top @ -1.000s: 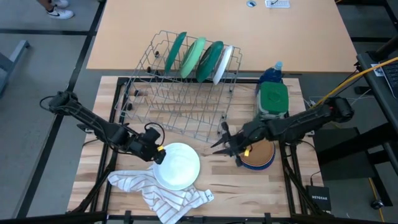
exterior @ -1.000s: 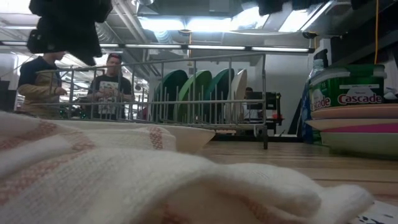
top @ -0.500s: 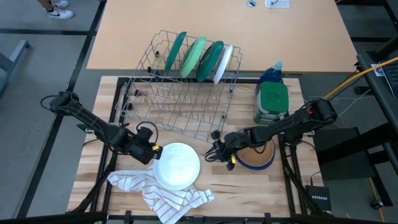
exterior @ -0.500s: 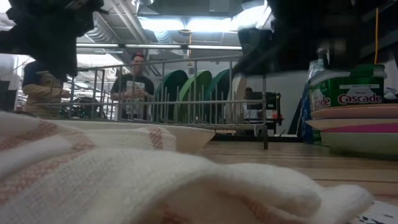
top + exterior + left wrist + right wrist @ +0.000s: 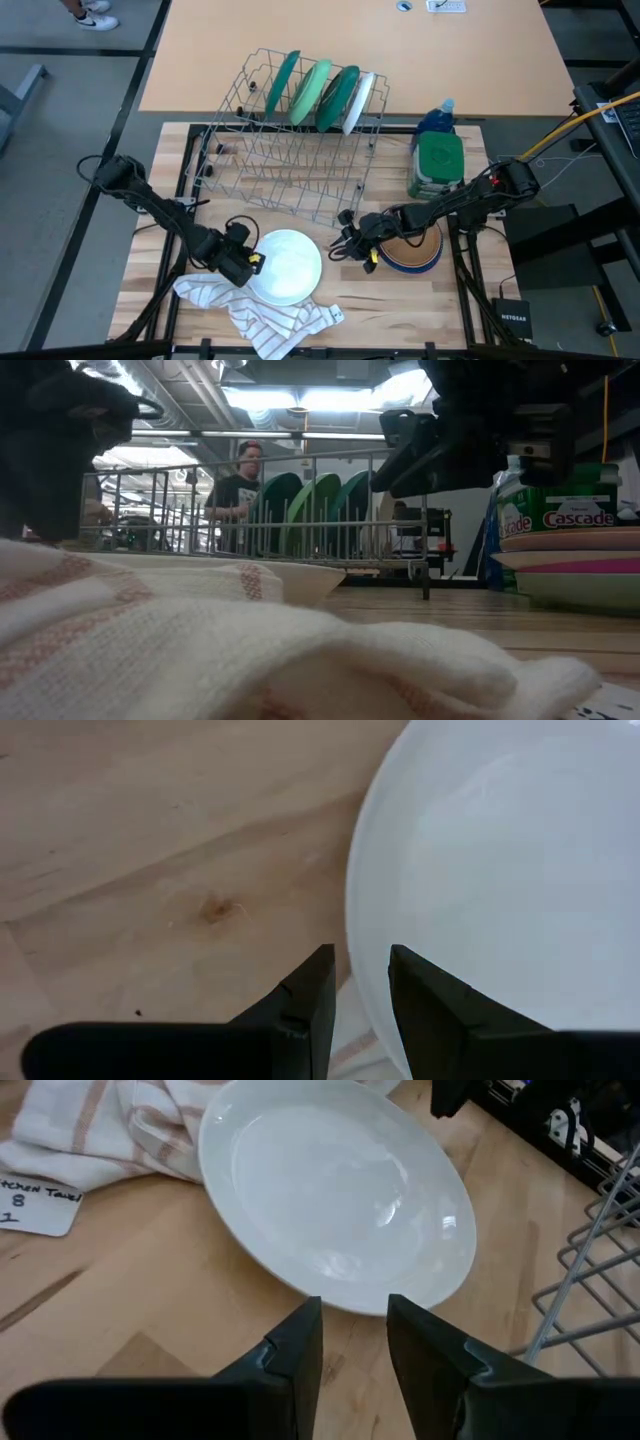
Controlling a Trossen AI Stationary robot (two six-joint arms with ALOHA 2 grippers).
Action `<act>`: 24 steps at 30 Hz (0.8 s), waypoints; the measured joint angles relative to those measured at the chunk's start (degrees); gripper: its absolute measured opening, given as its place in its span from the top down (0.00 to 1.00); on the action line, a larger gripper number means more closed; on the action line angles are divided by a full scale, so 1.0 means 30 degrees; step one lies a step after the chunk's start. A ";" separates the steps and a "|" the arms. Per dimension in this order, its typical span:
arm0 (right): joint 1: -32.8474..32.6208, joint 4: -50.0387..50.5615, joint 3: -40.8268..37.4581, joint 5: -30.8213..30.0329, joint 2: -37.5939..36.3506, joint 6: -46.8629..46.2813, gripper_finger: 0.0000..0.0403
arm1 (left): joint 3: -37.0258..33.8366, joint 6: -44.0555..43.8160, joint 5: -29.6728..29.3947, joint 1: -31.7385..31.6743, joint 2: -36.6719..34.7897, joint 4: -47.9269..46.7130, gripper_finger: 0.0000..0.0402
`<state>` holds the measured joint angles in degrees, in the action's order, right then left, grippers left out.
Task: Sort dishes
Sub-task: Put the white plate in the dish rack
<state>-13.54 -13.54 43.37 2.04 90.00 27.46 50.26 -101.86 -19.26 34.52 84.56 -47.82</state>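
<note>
High view shows both arms closing in on the white plate (image 5: 287,266), which lies flat on the table in front of the wire rack (image 5: 290,165), its near edge over the striped cloth (image 5: 255,310). I'd say the step in hand is picking this plate up to stand it in the rack, where four dishes (image 5: 318,92) stand on edge: dark green, light green, dark green, white.

From the plate, the left gripper (image 5: 358,982) sits at the rim on the side away from the stacked dishes (image 5: 412,250), fingers a narrow gap apart, holding nothing; the rim shows in the gap. The right gripper (image 5: 352,1327) is just beside the opposite rim, toward that stack, fingers likewise a little apart and empty.

Next, one gripper would need to get a finger under the rim, then clamp and tilt the plate upright.

It looks smooth, glossy and shallow, likely slippery and inclined to slide rather than lift.
</note>
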 joint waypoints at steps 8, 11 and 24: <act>0.0000 0.0000 0.0000 0.0007 0.0000 -0.0029 0.71 | -0.0007 0.0055 0.0017 0.0044 0.1350 0.0149 0.78; 0.0000 0.0000 -0.0004 0.0007 0.0000 -0.0036 0.71 | -0.0007 -0.0087 0.0310 0.0022 0.1674 0.0185 0.78; 0.0000 0.0037 -0.0004 0.1115 -0.0007 -0.0051 0.71 | -0.0007 -0.0058 0.1141 -0.0020 0.1769 0.1376 0.78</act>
<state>-13.54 -13.43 43.35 5.39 89.97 27.31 50.24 -102.04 -15.84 34.46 89.86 -43.69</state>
